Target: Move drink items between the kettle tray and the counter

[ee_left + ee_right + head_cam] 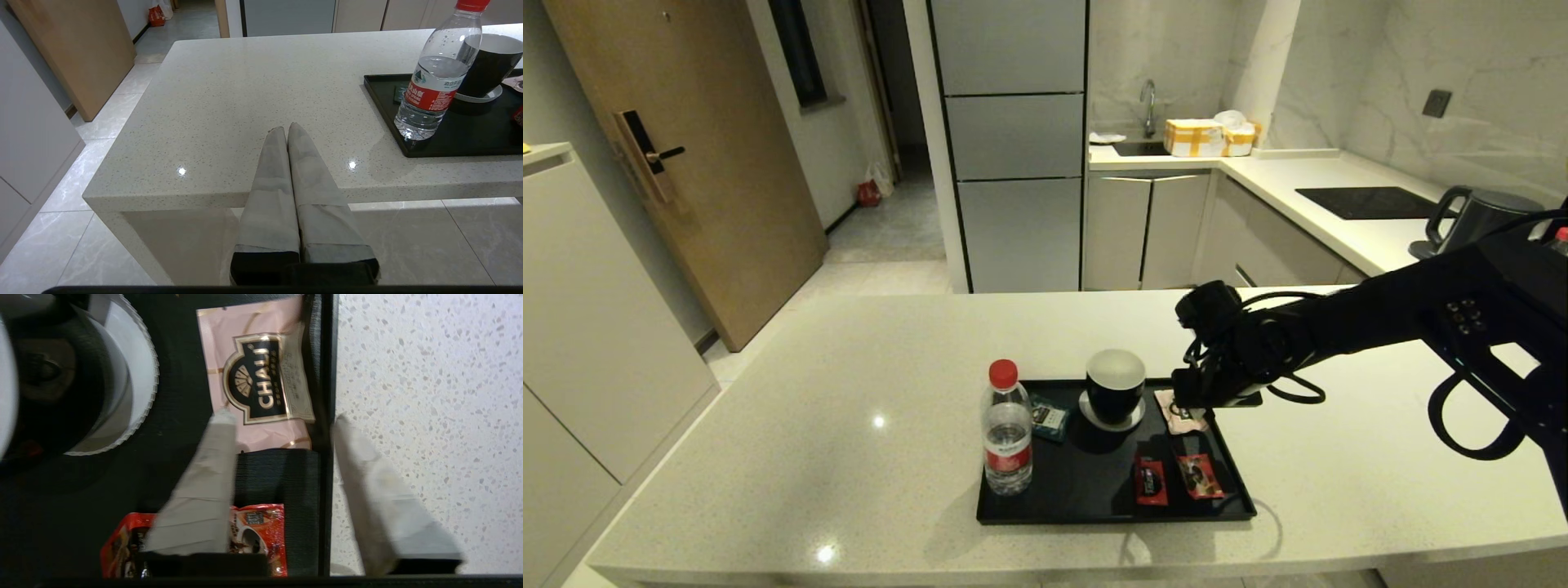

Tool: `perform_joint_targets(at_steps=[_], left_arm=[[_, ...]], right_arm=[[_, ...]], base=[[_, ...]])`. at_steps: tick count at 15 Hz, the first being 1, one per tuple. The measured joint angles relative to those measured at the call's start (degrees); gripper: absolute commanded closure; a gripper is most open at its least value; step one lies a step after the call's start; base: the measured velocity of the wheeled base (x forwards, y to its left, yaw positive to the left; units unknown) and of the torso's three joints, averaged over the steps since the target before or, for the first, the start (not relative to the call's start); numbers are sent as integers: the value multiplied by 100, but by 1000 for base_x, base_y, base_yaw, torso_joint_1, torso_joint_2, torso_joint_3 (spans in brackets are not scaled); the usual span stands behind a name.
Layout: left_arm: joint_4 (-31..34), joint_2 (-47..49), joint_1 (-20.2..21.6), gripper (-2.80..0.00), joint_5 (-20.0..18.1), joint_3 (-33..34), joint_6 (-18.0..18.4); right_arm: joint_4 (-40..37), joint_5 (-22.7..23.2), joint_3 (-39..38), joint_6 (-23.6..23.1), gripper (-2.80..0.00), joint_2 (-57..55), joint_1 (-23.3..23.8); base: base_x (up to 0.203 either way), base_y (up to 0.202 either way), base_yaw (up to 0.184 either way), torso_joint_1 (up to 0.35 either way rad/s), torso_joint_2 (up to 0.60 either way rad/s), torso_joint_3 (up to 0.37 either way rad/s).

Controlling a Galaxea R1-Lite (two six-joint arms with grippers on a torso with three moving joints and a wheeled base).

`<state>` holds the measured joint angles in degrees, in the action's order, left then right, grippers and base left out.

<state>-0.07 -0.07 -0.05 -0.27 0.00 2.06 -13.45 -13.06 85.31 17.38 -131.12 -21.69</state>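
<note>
The black kettle tray [1094, 506] lies on the off-white counter [809, 408]. The water bottle [1006, 429] with its red cap stands upright at the tray's left end. The pale sachet with a black logo [259, 375] lies flat at the tray's back right corner, against the rim. My right gripper [282, 418] hangs open just above that sachet, one finger over the tray, the other over the counter outside the rim. In the head view the right gripper [1194, 404] partly hides the sachet [1180, 416]. My left gripper [287, 128] is shut and empty, off the counter's front edge.
A black cup with a white inside [1115, 388] stands on a coaster at the tray's back middle. Two red sachets [1152, 480] lie at the tray's front right, and a small dark packet [1049, 418] lies behind the bottle. A kettle [1474, 216] and hob [1368, 202] are on the far counter.
</note>
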Motion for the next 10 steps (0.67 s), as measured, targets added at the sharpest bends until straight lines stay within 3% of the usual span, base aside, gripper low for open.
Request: perform_joint_targets(at_steps=[6, 7, 10], left_arm=[[1, 0, 1, 0, 0, 0, -2], [0, 0, 2, 0, 0, 0, 2], [0, 0, -5, 0, 2, 0, -2]], right_arm=[[-1, 33, -519, 155, -280, 726, 17], [-9, 38, -709, 187, 0, 1040, 20], [-63, 38, -1398, 413, 0, 2195, 20]], base=[[0, 0, 0, 0, 0, 0], [0, 0, 0, 0, 0, 0], [0, 0, 0, 0, 0, 0]])
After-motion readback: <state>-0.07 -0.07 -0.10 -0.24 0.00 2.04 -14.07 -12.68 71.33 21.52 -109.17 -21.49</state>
